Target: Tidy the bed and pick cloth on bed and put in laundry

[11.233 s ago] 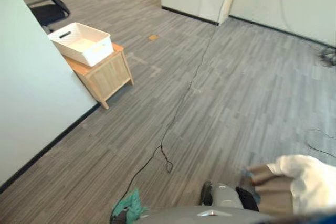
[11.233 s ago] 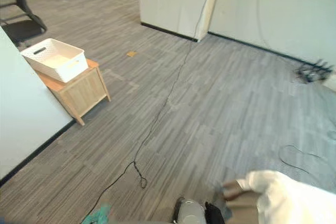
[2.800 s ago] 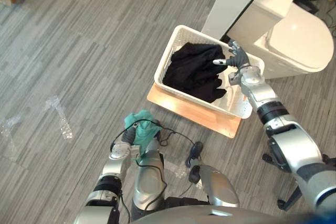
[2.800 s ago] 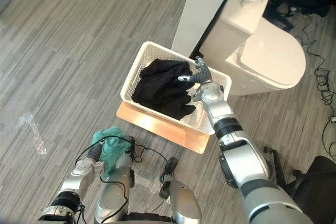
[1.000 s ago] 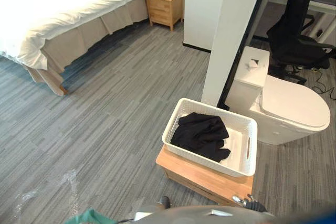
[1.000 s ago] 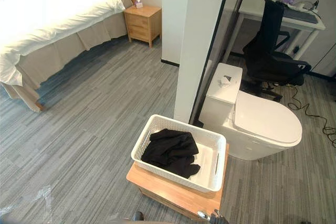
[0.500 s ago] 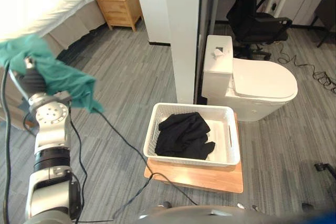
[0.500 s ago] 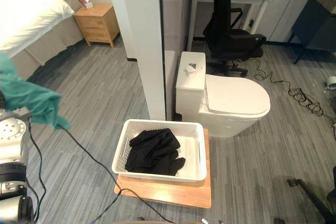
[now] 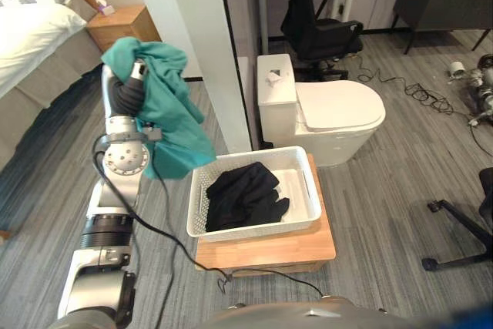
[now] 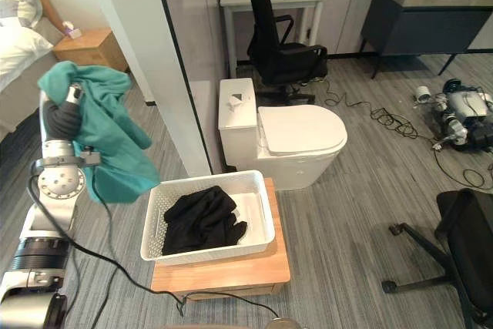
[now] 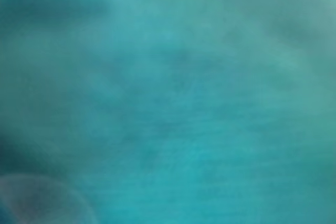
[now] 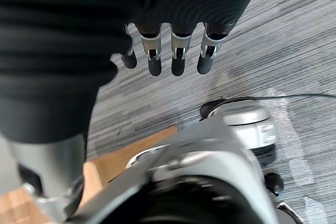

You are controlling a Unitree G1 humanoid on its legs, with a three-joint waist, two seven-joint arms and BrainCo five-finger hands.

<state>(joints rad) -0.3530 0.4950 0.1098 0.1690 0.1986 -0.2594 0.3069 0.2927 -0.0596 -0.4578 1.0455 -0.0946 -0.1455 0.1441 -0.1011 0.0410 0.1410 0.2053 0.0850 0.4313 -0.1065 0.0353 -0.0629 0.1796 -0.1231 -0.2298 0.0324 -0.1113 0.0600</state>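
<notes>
Teal cloth (image 9: 173,125), soft crumpled folds, draped over left hand (image 9: 125,96)

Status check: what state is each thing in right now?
Teal cloth: held up in left hand, beside the basket, not in it.
Black cloth: lying in basket.
Basket: sits on wooden stand.
Toilet: lid shut.
Right hand: open, empty.
</notes>
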